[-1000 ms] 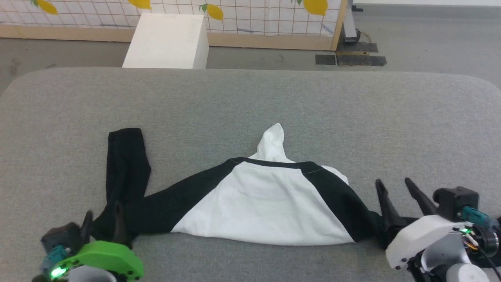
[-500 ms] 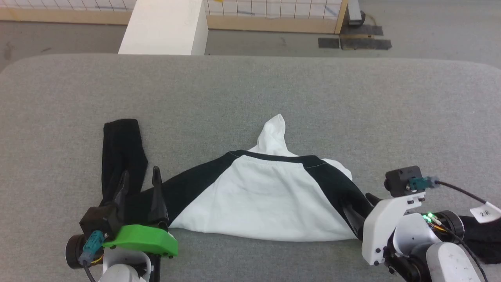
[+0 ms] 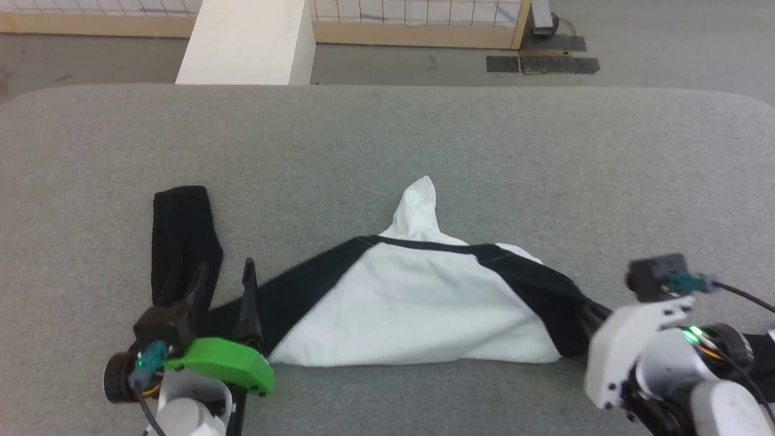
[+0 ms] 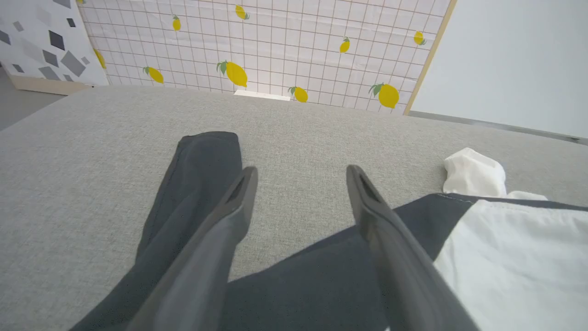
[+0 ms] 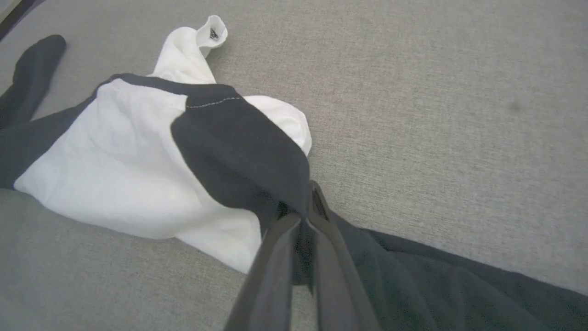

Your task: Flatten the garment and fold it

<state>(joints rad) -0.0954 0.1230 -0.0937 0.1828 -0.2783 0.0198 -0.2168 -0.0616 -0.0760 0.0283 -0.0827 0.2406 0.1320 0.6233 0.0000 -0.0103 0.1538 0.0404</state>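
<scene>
— As the garment [image 3: 418, 303] is lying bunched near the front edge of the grey surface [image 3: 387, 133], what is the far left showing?

— The left sleeve [image 3: 181, 236] is bending away from the body, with its cuff pointing at the far edge. The left jaws are standing wide and released above the black cloth where that sleeve is meeting the shoulder. In the left wrist view one finger is overlying the sleeve and the other the shoulder panel. They are gripping nothing. I am judging that they are lining up for a pinch there.

— And the middle?

— The white body panel [image 3: 412, 315] is sitting humped rather than flat, and a white fold [image 3: 418, 203] is poking out behind it.

— The right side?

— The right sleeve [image 5: 239, 151] is stretching toward the right jaws, which are clenched on a gather of its black cloth close to the shoulder. The rest of that sleeve is trailing off to the right.

— Why there?

— In my judgement, a hold at each shoulder is letting an outward pull spread the body. Flattening is only beginning and folding is not yet under way. With one side ungripped, a pull is risking dragging the whole piece.
</scene>
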